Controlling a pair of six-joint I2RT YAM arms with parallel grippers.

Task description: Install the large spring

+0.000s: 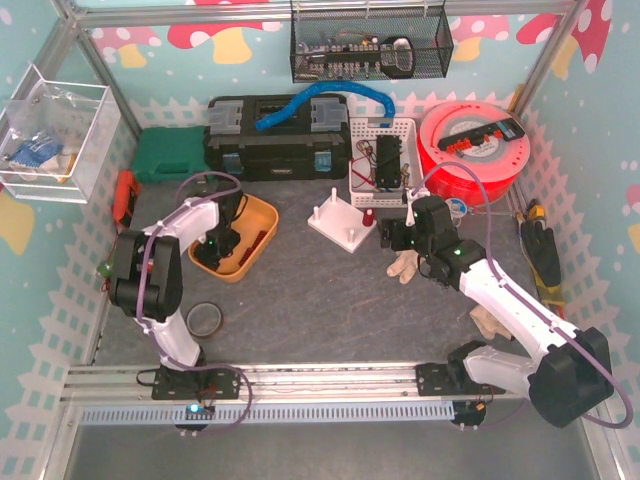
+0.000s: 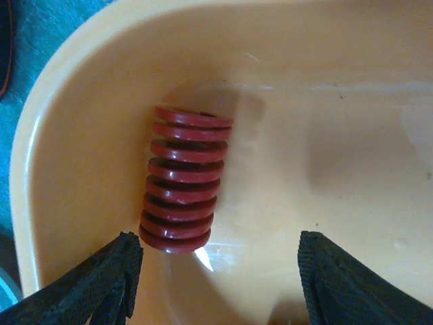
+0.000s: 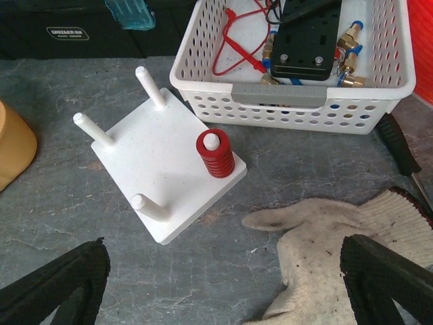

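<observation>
**Q:** Where is the large spring located relative to the left fingers?

**A:** The large spring point(image 2: 181, 183) (dark red, heavy-coiled) is found lying on the floor of the orange bowl point(image 2: 325, 101), close to the bowl's curved wall. Its near end is placed just inside the tip of one of the left fingers point(image 2: 95, 288). The opposite finger is held well apart from it. Whether the near end is touched by that finger cannot be told.

**Q:** In what state are the left fingers found?

**A:** They are spread apart, and nothing is clamped between them. The spring is not gripped.

**Q:** And the right fingers?

**A:** The right fingers point(image 3: 54, 291) are spread wide above the table point(image 3: 61, 217), with nothing held. Ahead of them a white peg base point(image 3: 162, 176) is seen, fitted with four pegs. A red spring point(image 3: 215, 156) is seated over one peg. A white glove point(image 3: 325, 237) is laid just beside the base.

**Q:** How are the surface and the room described?

**A:** The table is finished in a dark grey, stone-like pattern. A perforated white basket point(image 3: 291, 101) of cables and fittings is set behind the base. A black toolbox point(image 1: 280, 150), a green case point(image 1: 170, 155) and a red spool point(image 1: 470, 150) are ranged along the back. A wire basket point(image 1: 370, 45) is hung on the teal, mushroom-printed rear wall.
</observation>
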